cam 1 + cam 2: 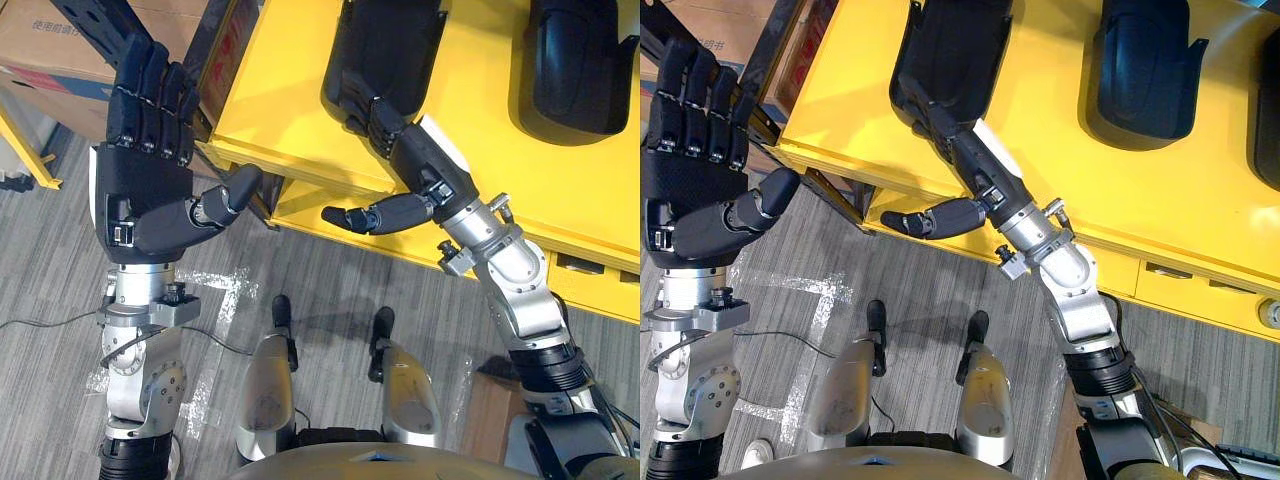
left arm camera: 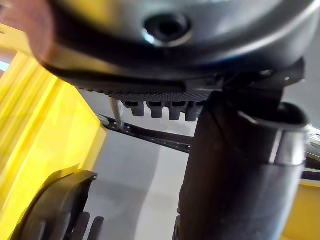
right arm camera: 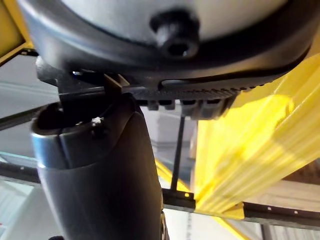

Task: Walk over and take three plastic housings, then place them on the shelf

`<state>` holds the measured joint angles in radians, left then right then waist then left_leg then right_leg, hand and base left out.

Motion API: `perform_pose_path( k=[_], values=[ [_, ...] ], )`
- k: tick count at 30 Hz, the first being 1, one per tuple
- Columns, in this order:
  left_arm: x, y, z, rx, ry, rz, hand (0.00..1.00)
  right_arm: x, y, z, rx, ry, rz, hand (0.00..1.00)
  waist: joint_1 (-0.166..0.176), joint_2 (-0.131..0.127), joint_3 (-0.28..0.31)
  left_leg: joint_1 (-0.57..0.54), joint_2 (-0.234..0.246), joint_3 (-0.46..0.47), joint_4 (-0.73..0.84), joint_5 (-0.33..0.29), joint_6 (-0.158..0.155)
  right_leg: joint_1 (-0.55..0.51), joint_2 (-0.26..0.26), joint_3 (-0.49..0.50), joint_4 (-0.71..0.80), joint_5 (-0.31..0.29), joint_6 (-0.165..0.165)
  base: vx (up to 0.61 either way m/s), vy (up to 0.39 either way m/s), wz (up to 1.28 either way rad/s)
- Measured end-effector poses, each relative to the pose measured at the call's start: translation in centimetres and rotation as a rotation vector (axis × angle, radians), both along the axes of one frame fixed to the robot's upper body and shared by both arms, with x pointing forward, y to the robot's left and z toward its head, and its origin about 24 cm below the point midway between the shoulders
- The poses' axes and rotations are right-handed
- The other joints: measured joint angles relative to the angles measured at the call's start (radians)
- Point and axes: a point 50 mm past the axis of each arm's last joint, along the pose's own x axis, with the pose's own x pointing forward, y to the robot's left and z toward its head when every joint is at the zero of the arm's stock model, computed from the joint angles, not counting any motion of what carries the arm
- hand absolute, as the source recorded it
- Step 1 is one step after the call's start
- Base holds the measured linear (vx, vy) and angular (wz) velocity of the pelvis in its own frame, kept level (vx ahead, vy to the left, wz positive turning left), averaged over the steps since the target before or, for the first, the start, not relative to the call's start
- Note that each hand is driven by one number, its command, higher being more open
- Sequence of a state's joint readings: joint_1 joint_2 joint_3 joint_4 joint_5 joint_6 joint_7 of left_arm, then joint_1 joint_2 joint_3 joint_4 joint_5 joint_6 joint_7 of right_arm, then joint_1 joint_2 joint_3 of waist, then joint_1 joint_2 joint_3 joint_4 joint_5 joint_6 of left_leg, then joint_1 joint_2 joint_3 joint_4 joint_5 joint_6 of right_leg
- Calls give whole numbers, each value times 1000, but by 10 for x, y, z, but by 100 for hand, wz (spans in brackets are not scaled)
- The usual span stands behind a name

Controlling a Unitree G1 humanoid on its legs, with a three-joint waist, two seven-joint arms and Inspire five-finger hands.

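Three black plastic housings lie on the yellow table (image 1: 290, 100): the nearest housing (image 1: 385, 45), a second housing (image 1: 1140, 70) to its right, and a third housing (image 1: 1272, 120) cut off by the right edge. My right hand (image 1: 415, 150) reaches over the table's front edge. Its fingers (image 1: 375, 118) are held fairly straight, high above the near end of the nearest housing, while the thumb (image 1: 375, 214) sticks out over the table's lower tier, clear of it. My left hand (image 1: 150, 185) is held up, open and holding nothing, left of the table's corner. The left wrist view shows the nearest housing (image 2: 52, 212).
Cardboard boxes (image 1: 50, 40) and a yellow frame leg (image 1: 30, 150) stand at the far left. A dark metal rail (image 1: 215, 45) runs along the table's left side. A lower yellow tier (image 1: 300, 205) juts out under the tabletop. A brown box (image 1: 490, 400) sits on the floor at the right.
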<state>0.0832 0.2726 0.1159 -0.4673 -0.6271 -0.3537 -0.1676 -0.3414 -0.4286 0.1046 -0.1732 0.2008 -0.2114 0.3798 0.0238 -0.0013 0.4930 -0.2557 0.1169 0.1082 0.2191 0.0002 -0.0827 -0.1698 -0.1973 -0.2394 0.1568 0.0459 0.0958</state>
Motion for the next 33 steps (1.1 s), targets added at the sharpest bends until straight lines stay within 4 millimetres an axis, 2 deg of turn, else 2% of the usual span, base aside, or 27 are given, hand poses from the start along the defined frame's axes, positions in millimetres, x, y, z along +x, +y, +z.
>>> perform_pose_path(
  k=[11,21,25,29,31,32,33],
  values=[
    [2,-1,2,4,-12,-10,100,13,-1,11,-26,-60,-83,100,-1,0,0,0,-2,-2,-12,8,-1,-4,0,-3,1,0,0,0,0,0],
    [4,-2,6,9,-35,-23,100,13,-6,12,-53,-64,-84,100,-1,1,0,9,-2,-3,-13,10,-1,3,-1,-4,2,0,-1,0,0,0],
    [4,-2,6,14,-39,-33,100,12,-9,13,-95,-66,-74,100,0,2,-1,36,-3,-2,-29,13,-3,26,-1,-6,0,-4,-3,0,0,0],
    [3,-4,6,33,-45,-50,100,10,-11,8,-99,-44,-52,100,0,3,-7,90,-5,-2,-94,43,-7,59,0,-20,-9,-8,-4,9,-12,5],
    [3,-5,5,47,-49,-65,100,6,-16,4,-80,-25,-50,100,1,5,-24,119,-5,-5,-130,58,-9,86,4,-31,-27,-7,-4,34,-25,10],
    [2,-5,4,54,-46,-71,100,2,-20,0,-64,-7,-48,100,3,5,-54,125,-5,-6,-150,65,-11,90,8,-33,-39,-7,-3,60,-21,9],
    [1,-5,2,65,-40,-80,100,-5,-25,-6,-38,17,-44,100,3,4,-111,137,-4,-6,-181,75,-12,96,11,-38,-56,-5,-1,113,-18,5]
  ],
)
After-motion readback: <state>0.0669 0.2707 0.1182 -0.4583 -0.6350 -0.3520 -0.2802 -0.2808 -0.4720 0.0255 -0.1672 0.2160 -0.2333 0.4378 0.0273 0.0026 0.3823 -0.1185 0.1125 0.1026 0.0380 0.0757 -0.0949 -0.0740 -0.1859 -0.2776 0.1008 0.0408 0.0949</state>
